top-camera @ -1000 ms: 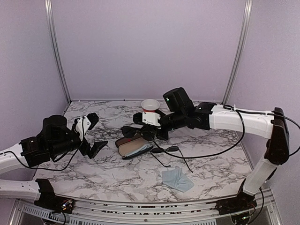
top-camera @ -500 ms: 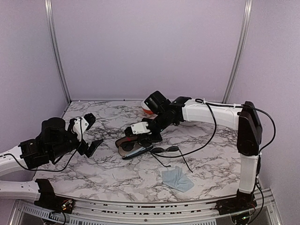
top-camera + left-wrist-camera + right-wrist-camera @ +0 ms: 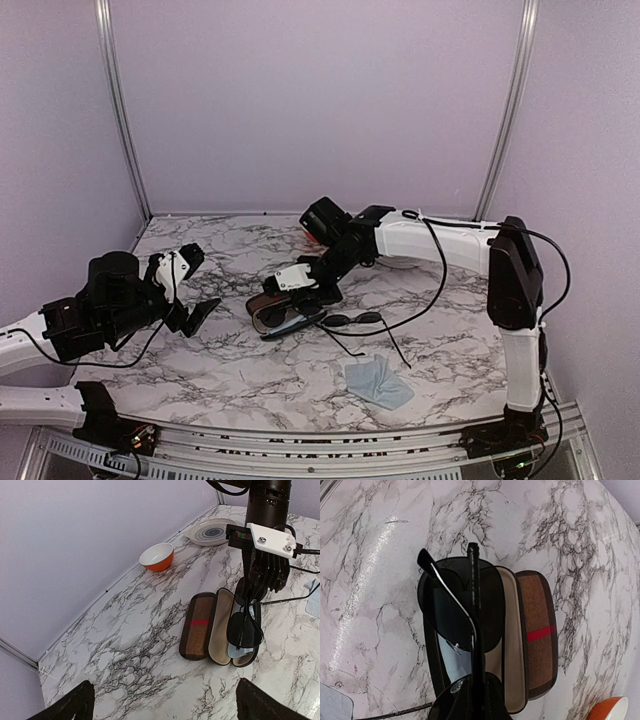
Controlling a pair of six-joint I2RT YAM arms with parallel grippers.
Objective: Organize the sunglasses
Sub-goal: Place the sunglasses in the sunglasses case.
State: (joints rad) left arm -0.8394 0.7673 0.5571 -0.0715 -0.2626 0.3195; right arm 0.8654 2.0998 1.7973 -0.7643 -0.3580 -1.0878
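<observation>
Lowered to frame centre over the last second, the right gripper is pinched closed on the sunglasses. At lower left, nearest, the left gripper is spread wide, empty, well apart. Farther back, the sunglasses are hung directly under the right gripper, long axis aligned with the open plaid case beneath.

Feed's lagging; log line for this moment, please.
right fingers: shut on sunglasses | sunglasses: over open plaid case | left fingers: open

Plain lilac walls enclose a white tabletop veined in grey like marble; slim metal posts stand at the two back corners.
</observation>
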